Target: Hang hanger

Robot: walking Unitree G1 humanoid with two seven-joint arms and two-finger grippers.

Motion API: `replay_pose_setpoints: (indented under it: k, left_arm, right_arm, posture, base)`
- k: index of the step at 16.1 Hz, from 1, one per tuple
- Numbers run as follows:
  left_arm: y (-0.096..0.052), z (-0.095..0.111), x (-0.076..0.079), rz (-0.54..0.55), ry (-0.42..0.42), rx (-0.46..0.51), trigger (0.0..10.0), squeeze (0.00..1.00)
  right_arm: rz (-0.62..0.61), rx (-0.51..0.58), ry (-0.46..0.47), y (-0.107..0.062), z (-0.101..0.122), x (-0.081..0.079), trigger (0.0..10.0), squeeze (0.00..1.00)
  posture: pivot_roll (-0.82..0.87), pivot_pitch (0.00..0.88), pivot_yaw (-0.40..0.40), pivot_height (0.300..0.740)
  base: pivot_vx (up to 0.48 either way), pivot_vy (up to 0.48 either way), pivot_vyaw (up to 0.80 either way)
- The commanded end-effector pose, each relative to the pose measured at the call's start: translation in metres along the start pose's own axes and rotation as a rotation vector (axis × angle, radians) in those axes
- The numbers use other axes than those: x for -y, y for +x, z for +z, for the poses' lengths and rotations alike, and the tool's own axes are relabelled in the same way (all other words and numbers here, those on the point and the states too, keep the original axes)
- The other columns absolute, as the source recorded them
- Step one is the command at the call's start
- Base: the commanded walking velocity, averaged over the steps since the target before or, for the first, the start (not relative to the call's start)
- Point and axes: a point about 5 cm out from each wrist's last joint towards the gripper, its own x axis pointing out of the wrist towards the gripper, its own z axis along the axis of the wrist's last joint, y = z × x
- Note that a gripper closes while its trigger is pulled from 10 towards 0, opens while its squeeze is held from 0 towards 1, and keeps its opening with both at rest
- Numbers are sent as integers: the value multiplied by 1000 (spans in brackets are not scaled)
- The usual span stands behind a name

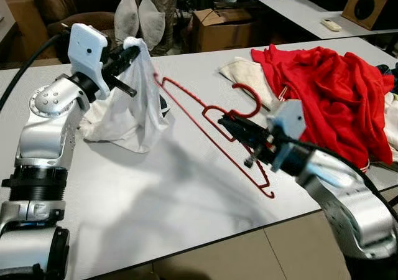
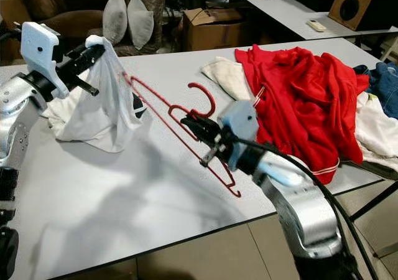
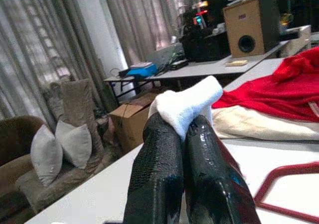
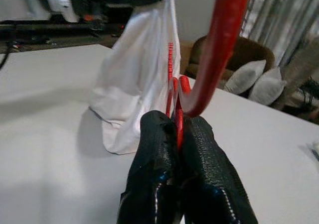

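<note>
Here, from the left eye view, the right gripper (image 1: 239, 129) is clamped on the red hanger (image 1: 211, 134) just below its hook, and the hanger's long axis runs slantwise across the white table (image 1: 155, 199), one end reaching up toward the white garment (image 1: 127, 106) and the other pointing back at the table's near edge. The left gripper (image 1: 127, 53) has a corner of that garment pinched and lifted, so the cloth hangs in a cone with its hem resting on the table. A heap of red clothing (image 1: 323, 87) lies off to the robot's right, apart from both grippers.

In the right eye view the far end of the hanger sits just beside the garment, seemingly touching its edge; whether it is inside the cloth I cannot tell.

The left wrist view has the two black fingers (image 3: 159, 174) pressed together with white fabric bunched between their tips.

The right wrist view looks along closed fingers (image 4: 154, 174) nipping the red wire, the hook curving overhead and the garment straight ahead along the hanger's line. I judge the coming move is a push along that axis toward the left arm's cloth.
</note>
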Motion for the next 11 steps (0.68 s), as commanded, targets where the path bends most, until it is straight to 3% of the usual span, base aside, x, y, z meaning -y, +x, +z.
replay_pose_setpoints:
  k: [1,7,11]
  left_arm:
    - [2,5,11,-53,-3,25,0,0]
    - [2,9,34,-137,-45,46,0,0]
    - [-1,8,43,-207,-67,11,0,0]
  right_arm:
    - [-6,-10,-4,4,0,2,10000,0]
    - [-28,-20,-7,20,-6,7,10000,0]
    - [-88,-49,-161,30,-9,8,10000,0]
  posture:
    - [-76,0,-6,740]
    - [-66,0,-12,740]
    - [-67,0,1,740]
  base:
    - [0,0,0]
    - [0,0,0]
    - [0,0,0]
